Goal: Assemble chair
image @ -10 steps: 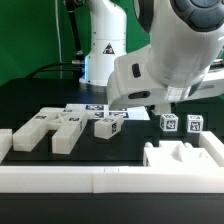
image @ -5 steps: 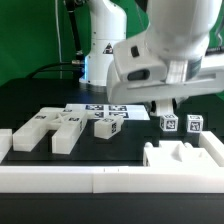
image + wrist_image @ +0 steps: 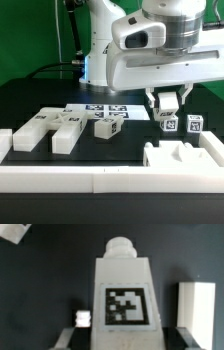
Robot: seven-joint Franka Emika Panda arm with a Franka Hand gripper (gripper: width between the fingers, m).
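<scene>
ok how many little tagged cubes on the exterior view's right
2. first cube sits below the claw, second cube beside it toward the exterior view's right. the claw grips another tagged piece, maybe alike.

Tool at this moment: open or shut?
Shut on a post. The wrist view shows the tagged white post clamped between the fingers of the tool. In the exterior view the jaws stand narrow.

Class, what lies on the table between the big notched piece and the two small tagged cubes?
One small tagged white block, touching neither, shown in the exterior view; the marker board lies behind it.
</scene>
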